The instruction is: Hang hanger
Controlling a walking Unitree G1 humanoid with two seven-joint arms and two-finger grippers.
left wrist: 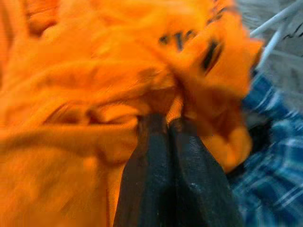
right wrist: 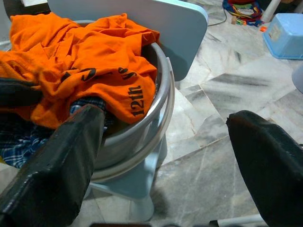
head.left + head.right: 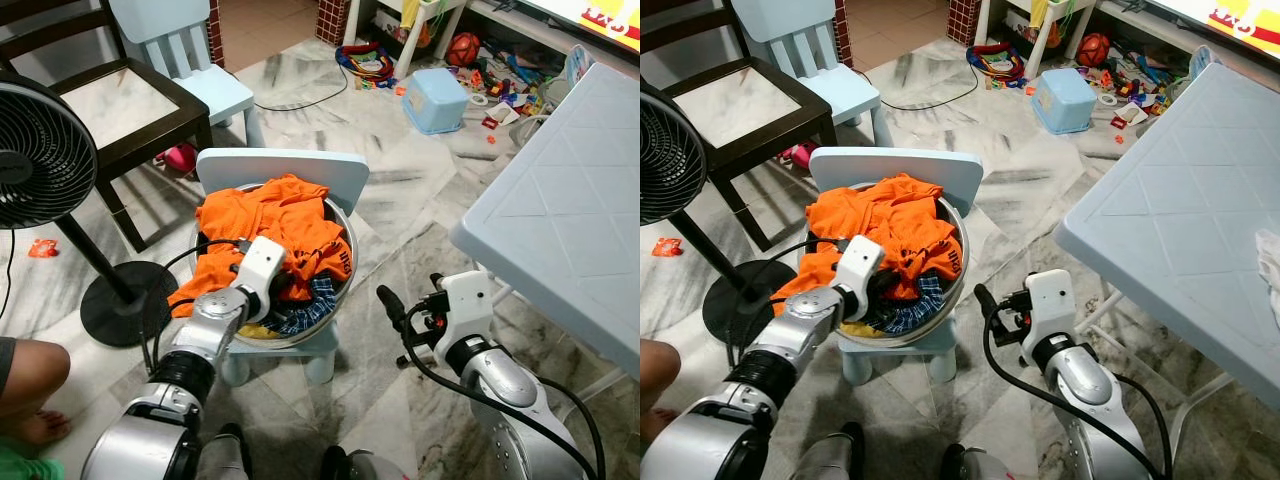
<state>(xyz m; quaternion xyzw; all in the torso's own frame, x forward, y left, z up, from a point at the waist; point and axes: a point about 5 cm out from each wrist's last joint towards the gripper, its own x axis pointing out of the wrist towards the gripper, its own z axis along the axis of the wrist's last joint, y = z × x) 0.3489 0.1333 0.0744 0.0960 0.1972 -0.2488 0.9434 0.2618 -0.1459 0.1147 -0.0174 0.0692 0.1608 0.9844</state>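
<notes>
Here the big metal bowl (image 3: 340,290) full of clothes sits on a small blue chair (image 3: 285,170). The left end effector (image 1: 171,127) is down in the bowl, its two black fingers pinched tight on the orange shirt (image 3: 275,225). The right end effector (image 2: 165,156) waits beside the bowl with its fingers spread wide, holding nothing. No hanger can be made out near the bowl, so the hanging job looks barely begun.
</notes>
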